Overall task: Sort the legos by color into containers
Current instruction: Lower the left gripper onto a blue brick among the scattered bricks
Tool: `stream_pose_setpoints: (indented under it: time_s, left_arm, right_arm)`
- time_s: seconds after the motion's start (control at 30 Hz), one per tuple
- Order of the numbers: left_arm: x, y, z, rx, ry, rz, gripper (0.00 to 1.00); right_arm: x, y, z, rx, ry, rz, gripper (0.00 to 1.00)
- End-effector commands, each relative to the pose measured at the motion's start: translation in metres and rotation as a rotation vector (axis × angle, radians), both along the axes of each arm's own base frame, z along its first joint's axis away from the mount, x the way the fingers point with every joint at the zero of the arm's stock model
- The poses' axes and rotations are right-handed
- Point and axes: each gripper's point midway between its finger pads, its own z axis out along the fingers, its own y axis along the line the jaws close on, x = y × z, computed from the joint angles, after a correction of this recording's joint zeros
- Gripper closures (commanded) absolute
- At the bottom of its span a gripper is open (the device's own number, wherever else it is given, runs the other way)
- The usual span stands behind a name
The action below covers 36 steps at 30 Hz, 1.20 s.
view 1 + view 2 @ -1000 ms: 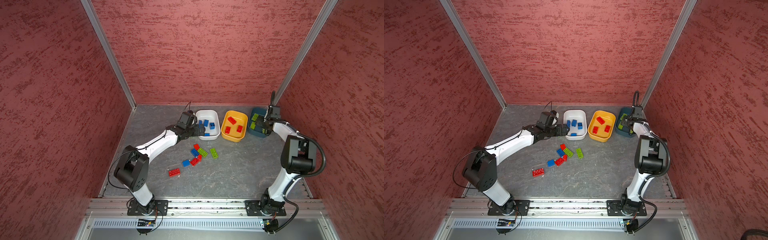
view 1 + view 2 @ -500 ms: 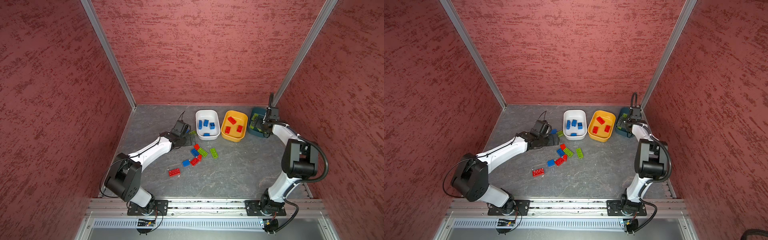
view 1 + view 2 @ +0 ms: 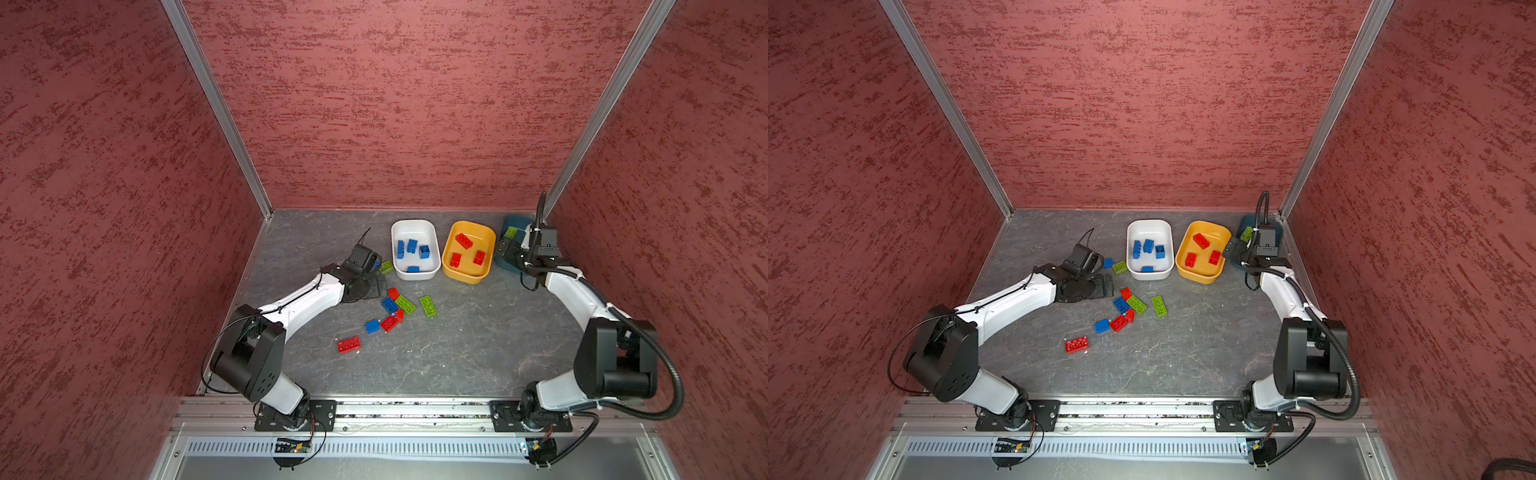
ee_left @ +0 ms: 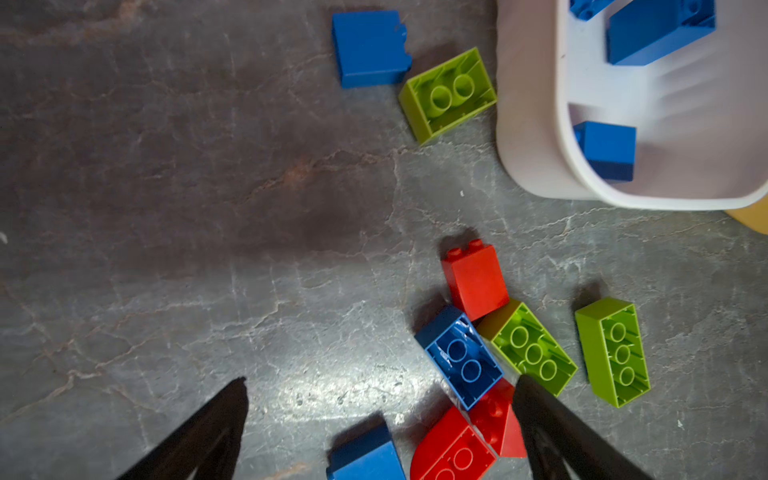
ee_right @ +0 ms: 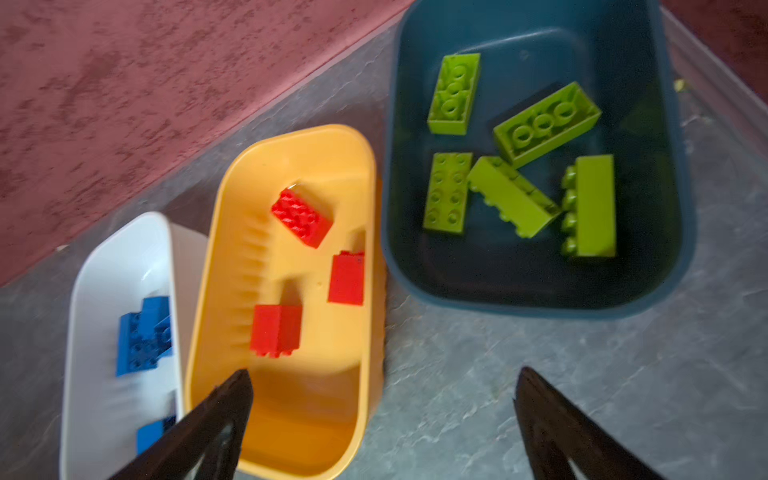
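A lone red brick [image 3: 348, 345] lies nearest the rail, low centre in both top views. Just beyond it, a loose cluster of legos [image 3: 389, 304] in red, blue and lime is scattered on the grey floor [image 3: 478, 340]. The left gripper [image 3: 376, 286] hangs at the cluster's left edge, its fingers apart and holding nothing. Farther back a stray lime brick [image 3: 386, 267] sits beside the white tub [image 3: 415, 230], which holds four blue bricks [image 3: 411, 246]. To its right, the yellow-orange tub [image 3: 478, 232] holds three red bricks [image 3: 463, 241]. At far right the teal tub [image 3: 513, 220] holds five lime bricks [image 5: 546, 122]. The right gripper [image 3: 509, 253] hovers over it, jaws wide and empty.
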Motion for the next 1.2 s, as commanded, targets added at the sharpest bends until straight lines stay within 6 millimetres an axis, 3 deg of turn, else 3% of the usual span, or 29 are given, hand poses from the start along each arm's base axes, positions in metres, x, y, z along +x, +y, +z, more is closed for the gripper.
stream_pose_setpoints:
  time_s: [0.0,0.17,0.37,0.5,0.8,1.0,1.17]
  left_arm:
    - [-0.026,0.012,-0.018,0.047,0.099,0.018,0.03]
    - [-0.044,0.006,-0.033,0.040,0.158,-0.019,0.20]
    - [-0.061,-0.009,-0.044,0.083,0.183,-0.249,0.25]
    - [-0.071,-0.006,-0.053,0.182,0.171,-0.346,0.33]
    - [-0.076,-0.014,-0.071,0.232,0.216,-0.388,0.31]
    - [-0.091,-0.029,-0.076,0.255,0.251,-0.472,0.32]
    - [-0.086,-0.021,-0.082,0.295,0.264,-0.383,0.37]
  right_arm:
    - [0.000,0.013,0.026,0.086,-0.106,-0.003,0.01]
    - [-0.010,0.013,0.021,0.101,-0.106,-0.023,0.01]
    - [-0.011,0.010,0.016,0.092,-0.093,-0.030,0.01]
    - [-0.009,0.010,0.016,0.089,-0.094,-0.035,0.01]
    - [-0.007,0.011,0.009,0.098,-0.082,-0.030,0.01]
    - [-0.008,0.011,0.005,0.105,-0.077,-0.032,0.01]
    - [-0.009,0.012,0.000,0.111,-0.065,-0.033,0.01]
